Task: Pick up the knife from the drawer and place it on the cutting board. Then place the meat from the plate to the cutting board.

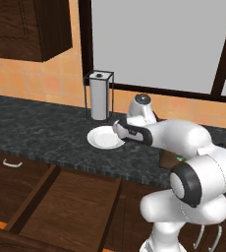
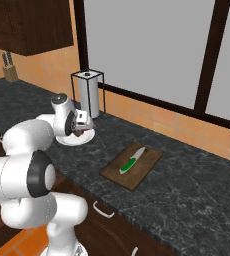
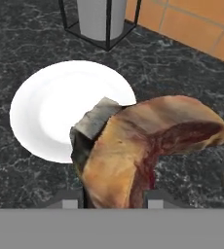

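Observation:
My gripper [image 3: 118,163] is shut on the meat [image 3: 150,141], a reddish-brown chunk held just above the counter beside the empty white plate [image 3: 50,107]. One grey finger [image 3: 92,124] shows against the meat's left side. In the right base view the gripper [image 2: 80,131] hangs over the plate [image 2: 73,140] with the meat [image 2: 80,133] in it. The green-handled knife [image 2: 132,161] lies on the dark cutting board [image 2: 142,172], to the right of the plate. The plate [image 1: 104,138] sits in front of the arm. Below the counter the wide drawer [image 1: 70,206] stands pulled out, nothing on its floor.
A paper towel holder [image 1: 99,96] stands right behind the plate, near the tiled wall. A knife block [image 2: 8,70] sits far left on the counter. Dark upper cabinets [image 1: 26,27] hang at the left. A narrower drawer front with a silver handle [image 1: 12,163] is left of the open drawer.

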### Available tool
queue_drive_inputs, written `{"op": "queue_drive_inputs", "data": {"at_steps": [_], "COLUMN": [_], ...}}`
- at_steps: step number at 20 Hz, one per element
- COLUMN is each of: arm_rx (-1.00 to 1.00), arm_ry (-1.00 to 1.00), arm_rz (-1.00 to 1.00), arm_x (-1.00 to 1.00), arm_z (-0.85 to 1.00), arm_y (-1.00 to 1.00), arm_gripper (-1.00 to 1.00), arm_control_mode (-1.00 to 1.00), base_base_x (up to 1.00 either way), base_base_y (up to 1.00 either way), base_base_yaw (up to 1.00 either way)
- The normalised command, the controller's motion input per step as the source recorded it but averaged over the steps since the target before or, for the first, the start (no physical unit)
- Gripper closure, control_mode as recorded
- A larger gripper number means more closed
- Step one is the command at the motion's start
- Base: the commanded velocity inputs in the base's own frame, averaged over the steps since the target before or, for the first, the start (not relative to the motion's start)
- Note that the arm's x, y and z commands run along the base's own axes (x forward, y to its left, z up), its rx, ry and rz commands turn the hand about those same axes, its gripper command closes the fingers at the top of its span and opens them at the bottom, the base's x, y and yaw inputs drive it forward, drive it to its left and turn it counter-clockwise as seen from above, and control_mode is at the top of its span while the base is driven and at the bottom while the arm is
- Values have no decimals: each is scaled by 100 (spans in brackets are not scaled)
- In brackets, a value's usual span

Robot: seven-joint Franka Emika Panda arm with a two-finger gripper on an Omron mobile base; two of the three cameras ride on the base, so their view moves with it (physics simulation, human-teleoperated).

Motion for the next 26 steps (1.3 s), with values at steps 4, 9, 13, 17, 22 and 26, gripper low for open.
{"op": "queue_drive_inputs", "data": {"at_steps": [4,9,13,17,22,26], "arm_rx": [-8,-8,-2,0,0,0], "arm_ry": [0,0,3,7,10,9], "arm_rz": [-9,-16,-17,-10,-1,0], "arm_x": [-77,-65,-49,-18,6,14], "arm_z": [19,17,31,17,0,-17], "arm_y": [-81,-98,-100,-95,-69,-44], "arm_gripper": [100,100,100,100,100,100], "arm_control_mode": [-100,-100,-100,-100,-100,-100], "base_base_x": [0,0,0,0,0,0], "base_base_y": [0,0,0,0,0,0], "base_base_yaw": [0,0,0,0,0,0]}}
